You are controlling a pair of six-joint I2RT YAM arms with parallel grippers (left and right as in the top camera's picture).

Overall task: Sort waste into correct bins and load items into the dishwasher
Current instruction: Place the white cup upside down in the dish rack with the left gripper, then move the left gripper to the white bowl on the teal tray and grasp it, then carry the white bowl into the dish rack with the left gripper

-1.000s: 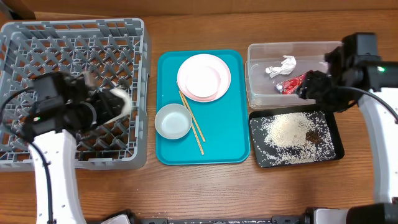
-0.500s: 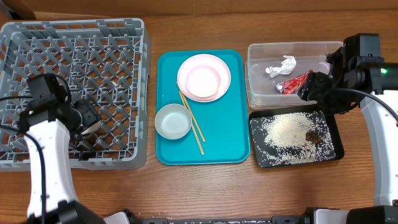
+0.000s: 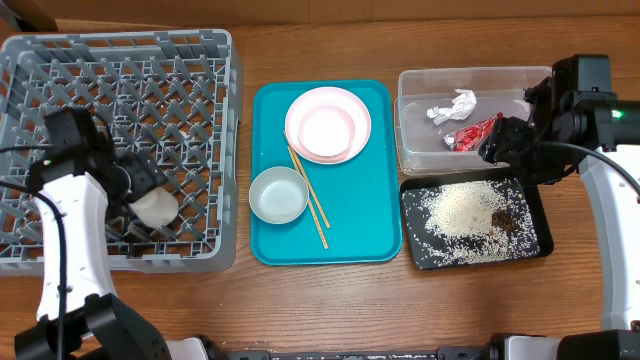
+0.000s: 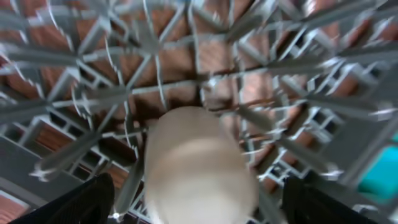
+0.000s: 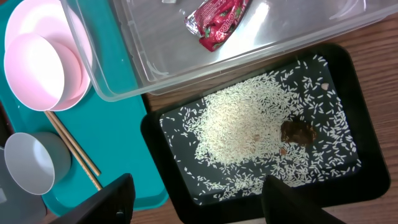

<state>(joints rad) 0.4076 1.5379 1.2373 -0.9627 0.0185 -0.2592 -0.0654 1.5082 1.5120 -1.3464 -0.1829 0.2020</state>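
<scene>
Blurred white dish [image 4: 199, 165] against grey rack lattice [image 4: 143, 43], end effector [image 4: 202, 202] spread around it

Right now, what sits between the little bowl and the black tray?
The chopsticks lie beside the bowl; past them only bare teal tray and table before the black tray, seen from overhead.

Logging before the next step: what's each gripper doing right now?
Left gripper: open, a blurred white dish between its fingers, not gripped.
Right gripper: open, holding nothing.
</scene>
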